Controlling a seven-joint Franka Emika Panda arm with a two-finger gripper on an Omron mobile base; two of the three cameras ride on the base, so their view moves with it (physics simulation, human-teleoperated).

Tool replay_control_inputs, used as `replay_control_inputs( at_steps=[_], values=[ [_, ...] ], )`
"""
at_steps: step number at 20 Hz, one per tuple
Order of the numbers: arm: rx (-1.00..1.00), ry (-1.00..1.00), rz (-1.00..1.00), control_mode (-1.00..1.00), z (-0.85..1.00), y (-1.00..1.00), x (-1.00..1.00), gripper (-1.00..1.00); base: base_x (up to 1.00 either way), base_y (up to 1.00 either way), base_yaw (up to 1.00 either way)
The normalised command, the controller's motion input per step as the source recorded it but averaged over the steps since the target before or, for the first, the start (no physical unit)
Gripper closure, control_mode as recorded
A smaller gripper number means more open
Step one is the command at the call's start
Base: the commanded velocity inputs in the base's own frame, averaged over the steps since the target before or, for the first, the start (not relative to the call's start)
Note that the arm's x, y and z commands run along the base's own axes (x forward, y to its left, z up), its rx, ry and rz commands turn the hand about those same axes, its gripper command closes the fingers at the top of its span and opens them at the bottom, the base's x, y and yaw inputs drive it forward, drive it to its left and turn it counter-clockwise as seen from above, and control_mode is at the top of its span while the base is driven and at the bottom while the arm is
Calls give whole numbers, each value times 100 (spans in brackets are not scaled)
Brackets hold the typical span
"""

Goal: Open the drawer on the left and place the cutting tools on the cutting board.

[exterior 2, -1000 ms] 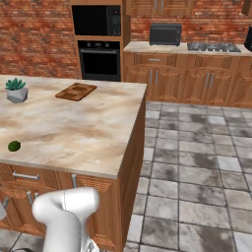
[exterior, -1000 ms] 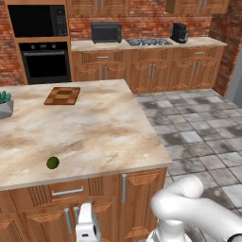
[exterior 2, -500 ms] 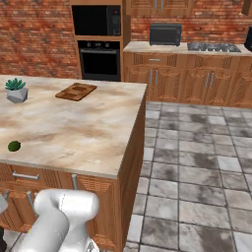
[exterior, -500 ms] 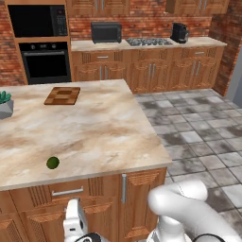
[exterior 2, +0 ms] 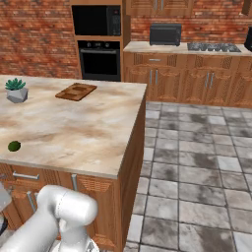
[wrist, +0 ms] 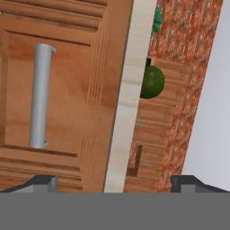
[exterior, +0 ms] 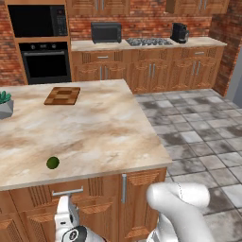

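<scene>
So the robot is at the very first step here: getting hold of the drawer (exterior: 67, 192) handle. The drawer sits shut in the island front, top left under the counter edge, and its silver bar handle (wrist: 39, 96) shows rolled upright in the hand view since the camera is turned with the wrist. The gripper (exterior: 64, 213) hangs just below and in front of that handle with its jaws spread wide and nothing between them.

To do this well, the arm probably wants to shift so the bar sits centred between the two finger tips. In the hand view it's off toward one tip, not in the middle. The jaws should straddle the bar across its thin side, close on its middle rather than near an end post, then pull straight out along the drawer's travel. Pulling at an angle would likely bind it or slip the grip.

Containers: the drawer is closed, so whatever is in it is hidden. The cutting tools presumably lie inside, but that can't be confirmed from here. The cutting board (exterior: 62, 95) lies flat on the far side of the countertop (exterior: 104, 127) with nothing on it. A small potted plant (exterior 2: 16, 90) stands at the far left of the counter, and a green round fruit (exterior: 53, 162) sits near the front edge, above the drawer, well apart from the board.
</scene>
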Motion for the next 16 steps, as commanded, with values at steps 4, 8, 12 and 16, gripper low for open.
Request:
replay_control_inputs(
  at_steps=[4, 8, 12, 16],
  values=[
    [0, -2, 0, -100, -41, 0, 56, -100, 0, 0, 0],
    [0, 0, 0, -100, -29, 0, 53, -100, 0, 0, 0],
    [0, 0, 0, -100, -27, 2, 47, -100, 0, 0, 0],
    [0, 0, 0, -100, -29, 1, 43, -100, 0, 0, 0]
  ],
)
